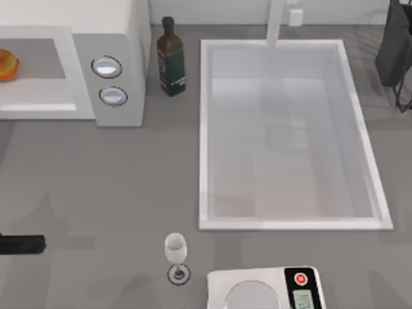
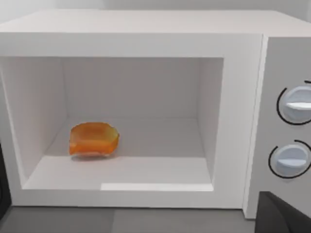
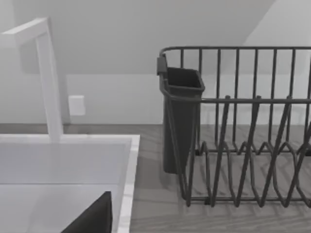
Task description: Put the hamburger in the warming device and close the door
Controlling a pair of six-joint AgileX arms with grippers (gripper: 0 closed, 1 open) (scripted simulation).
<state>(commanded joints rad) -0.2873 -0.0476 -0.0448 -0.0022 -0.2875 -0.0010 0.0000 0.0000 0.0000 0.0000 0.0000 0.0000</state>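
— Where is the hamburger point(image 2: 94, 140)?

— Inside the microwave point(image 2: 146, 34), on the cavity floor toward its left wall, orange top up (a pale edge shows along the bottom). From above it sits at the far left of the cavity point(image 1: 8, 64). The cavity stands open at the front.

— And the left claw point(image 2: 282, 216)?

— It faces the microwave's open front, well apart from the hamburger. A dark part of it sits low beside the lower knob point(image 2: 290, 159). Released or clenched, I cannot tell. The left arm point(image 1: 19, 243) lies low at the tabletop's point(image 1: 96, 187) left edge.

— The right claw point(image 3: 92, 219)?

— It is to the right of the sink, looking at the dish rack point(image 3: 243, 145) and its dark cup point(image 3: 180, 116). Again, I cannot tell its state.

— What else is on the tabletop?

— A dark bottle point(image 1: 170, 58) stands upright just beside the microwave's knob panel, between it and the sink. A faucet point(image 1: 277, 22) rises behind the sink. Near the front edge a wine glass point(image 1: 176, 248) stands upright, with a white scale point(image 1: 267, 290) beside it on the right.
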